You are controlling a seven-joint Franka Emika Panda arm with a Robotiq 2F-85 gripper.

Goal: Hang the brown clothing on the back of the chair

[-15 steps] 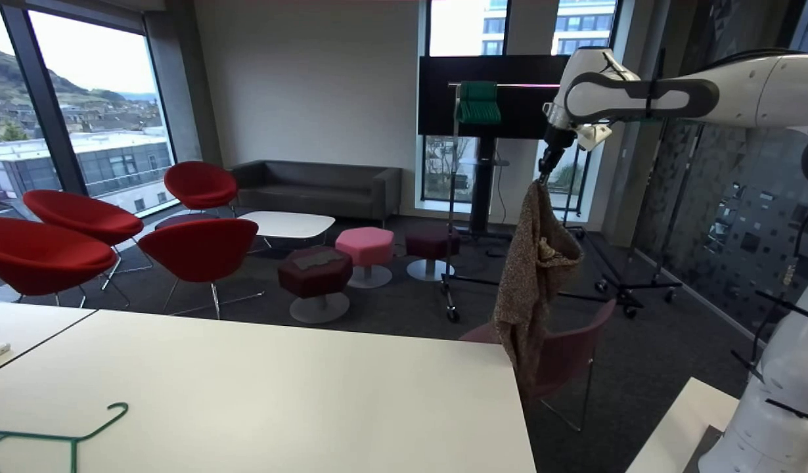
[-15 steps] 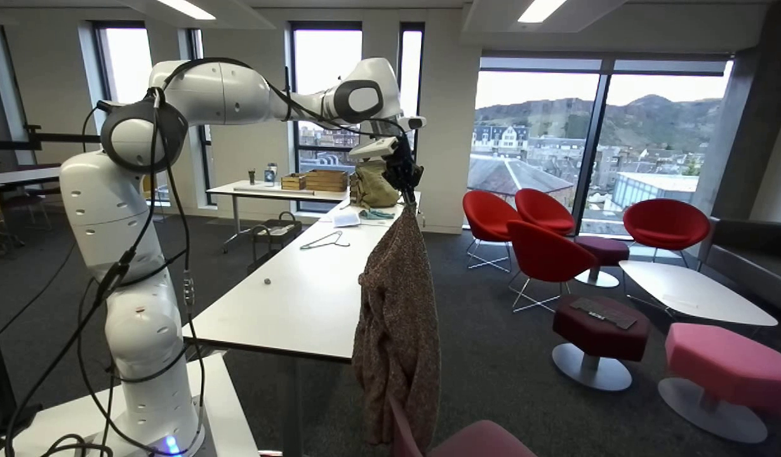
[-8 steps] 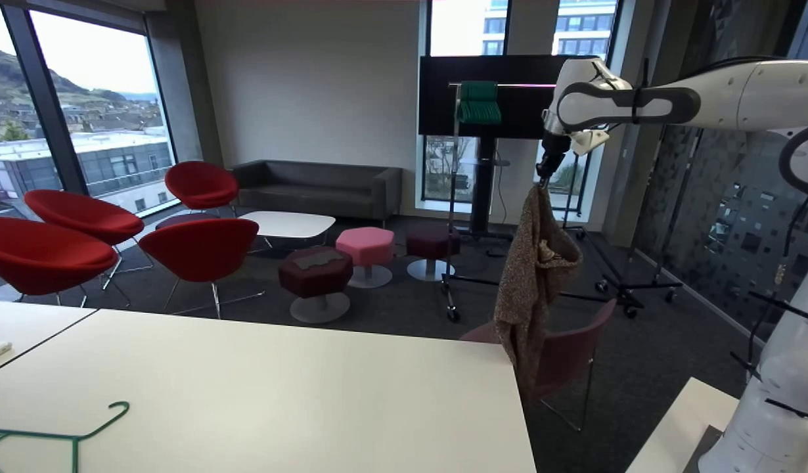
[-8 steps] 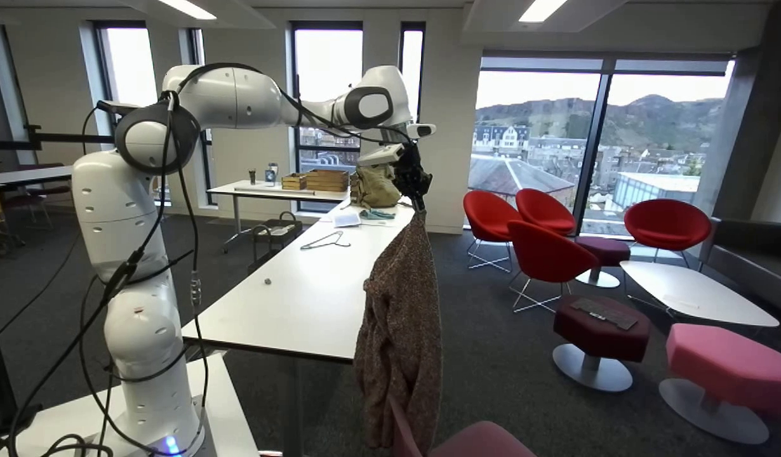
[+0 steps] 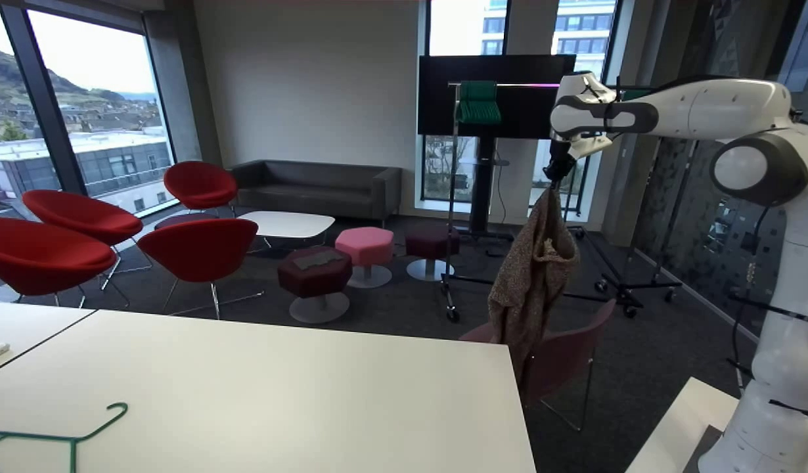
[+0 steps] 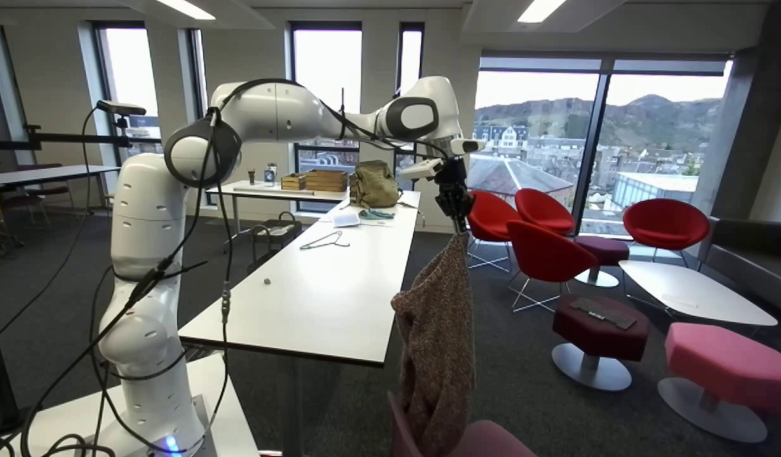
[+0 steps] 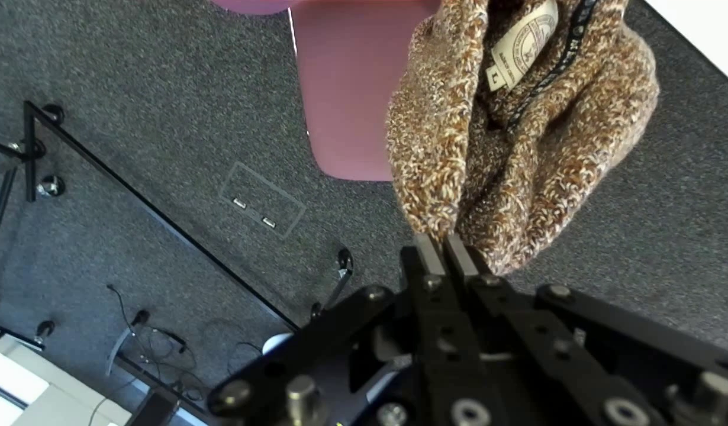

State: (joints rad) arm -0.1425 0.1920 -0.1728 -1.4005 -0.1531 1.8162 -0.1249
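Your white counter (image 6: 320,304) stood on dark grey carpet (image 6: 505,381). In an exterior view you had a long grey sofa (image 5: 318,187) before a pale wall (image 5: 312,79), near red chairs (image 5: 197,249), a pink stool (image 5: 364,245) and a low white table (image 5: 289,225). You saw hills (image 6: 543,113) through a wide window (image 6: 597,139), and two ceiling lights (image 6: 186,9) shone overhead.
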